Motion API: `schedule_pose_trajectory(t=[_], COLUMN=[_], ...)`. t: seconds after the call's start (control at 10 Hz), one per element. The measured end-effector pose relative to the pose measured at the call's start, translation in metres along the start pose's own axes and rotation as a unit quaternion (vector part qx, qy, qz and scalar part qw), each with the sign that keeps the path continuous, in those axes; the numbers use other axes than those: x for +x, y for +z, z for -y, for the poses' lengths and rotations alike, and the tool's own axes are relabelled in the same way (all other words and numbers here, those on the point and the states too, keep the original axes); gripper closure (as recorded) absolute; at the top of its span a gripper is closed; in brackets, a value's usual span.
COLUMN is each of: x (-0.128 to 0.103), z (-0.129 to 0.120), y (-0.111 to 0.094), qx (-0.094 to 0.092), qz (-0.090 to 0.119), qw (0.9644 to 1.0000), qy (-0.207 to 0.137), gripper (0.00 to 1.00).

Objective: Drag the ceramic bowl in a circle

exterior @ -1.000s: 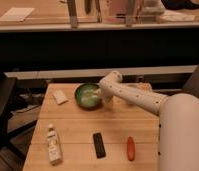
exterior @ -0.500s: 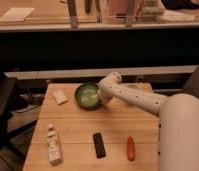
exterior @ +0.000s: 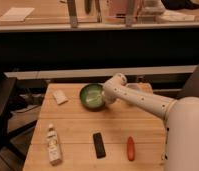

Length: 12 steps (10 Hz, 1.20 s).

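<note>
Gleaming green, the round, shallow ceramic bowl [exterior: 91, 96] sat toward the back of the pale wooden desk [exterior: 73, 127], its rim dark and its inside paler. A flat white packet [exterior: 59, 97] lay just left of it. Nearer the front lay a small bottle [exterior: 53, 144], a black oblong block [exterior: 98, 145] and a slim orange-red piece [exterior: 130, 148], all well apart from the bowl. The smooth white arm [exterior: 143, 100] reached in from the right. The hand [exterior: 104, 97] sat at the bowl's right rim, fingers drawn together; whether they pinched the rim could not be told.
</note>
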Motion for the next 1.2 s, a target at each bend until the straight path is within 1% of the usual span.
schedule_pose_trajectory(t=[0.3,0.5,0.7,0.9,1.1,1.2], x=[-0.006,-0.008,-0.016,-0.022,-0.023,-0.031], z=[-0.007,-0.011,-0.02,-0.018,-0.021,-0.021], y=[-0.004,-0.006,-0.011,-0.013,-0.015,-0.017], qx=[-0.002,0.001,0.001,0.002,0.003,0.005], qz=[0.004,0.006,0.01,0.014,0.017,0.019], qw=[1.0,1.0,0.9999,0.9998,0.9996,0.9994], qy=[-0.005,-0.006,-0.012,-0.017,-0.023,-0.029], gripper=[1.0,1.0,1.0,1.0,1.0,1.0])
